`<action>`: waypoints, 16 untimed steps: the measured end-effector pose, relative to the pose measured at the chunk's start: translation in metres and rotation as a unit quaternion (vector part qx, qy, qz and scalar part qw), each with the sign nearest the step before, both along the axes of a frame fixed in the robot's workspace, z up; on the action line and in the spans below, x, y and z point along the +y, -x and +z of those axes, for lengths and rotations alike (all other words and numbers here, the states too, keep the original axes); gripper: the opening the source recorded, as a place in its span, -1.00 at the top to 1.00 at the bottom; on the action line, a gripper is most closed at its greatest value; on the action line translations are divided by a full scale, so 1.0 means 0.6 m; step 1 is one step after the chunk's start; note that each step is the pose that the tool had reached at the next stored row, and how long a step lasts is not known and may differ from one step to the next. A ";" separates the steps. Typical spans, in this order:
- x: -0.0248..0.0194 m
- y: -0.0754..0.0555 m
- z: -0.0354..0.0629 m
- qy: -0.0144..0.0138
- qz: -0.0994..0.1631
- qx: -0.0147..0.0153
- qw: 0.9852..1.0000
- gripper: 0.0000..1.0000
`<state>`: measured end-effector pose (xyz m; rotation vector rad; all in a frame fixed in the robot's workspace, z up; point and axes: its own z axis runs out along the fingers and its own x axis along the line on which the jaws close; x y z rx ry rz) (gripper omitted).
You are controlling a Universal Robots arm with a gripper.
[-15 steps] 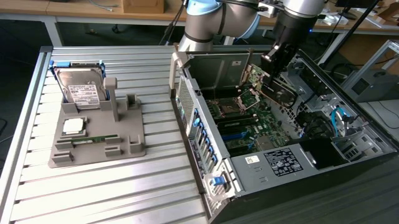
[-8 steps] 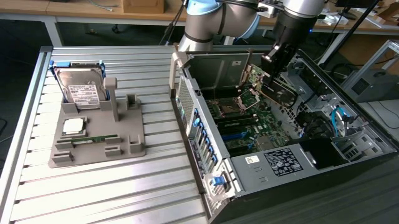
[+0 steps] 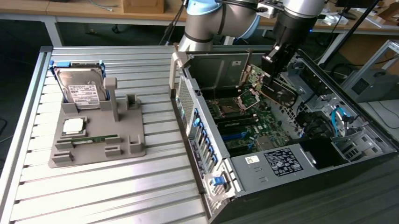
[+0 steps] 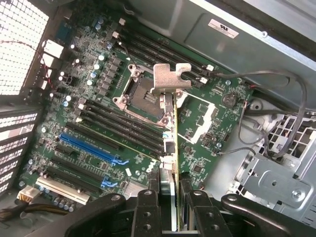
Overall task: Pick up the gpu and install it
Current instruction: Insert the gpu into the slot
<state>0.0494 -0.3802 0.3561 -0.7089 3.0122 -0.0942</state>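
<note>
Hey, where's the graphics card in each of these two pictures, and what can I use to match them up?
Exterior view: the graphics card hangs in the gripper over the open computer case, towards the exterior view's right.
Wrist view: the card is seen edge-on, running from the gripper out to its silver bracket, above the motherboard.
Shared landmark: the processor socket, just beside the card.
</note>
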 end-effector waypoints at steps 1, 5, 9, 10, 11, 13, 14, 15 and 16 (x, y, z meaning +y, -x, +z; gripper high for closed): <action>0.0000 0.000 0.000 0.000 0.001 0.000 1.000 0.46; 0.0000 0.000 0.000 0.000 0.007 0.000 1.000 0.46; 0.0000 0.000 -0.001 0.000 0.012 0.000 1.000 0.46; 0.0000 0.000 -0.001 0.000 0.014 0.000 1.000 0.46; 0.0000 0.000 -0.001 0.000 0.015 0.000 1.000 0.46; 0.0000 0.000 -0.001 0.000 0.018 0.000 1.000 0.46; 0.0000 0.000 -0.001 0.000 0.019 0.000 1.000 0.46; 0.0000 0.000 -0.001 0.000 0.020 0.000 1.000 0.46; 0.0000 0.000 -0.001 0.000 0.021 0.000 1.000 0.46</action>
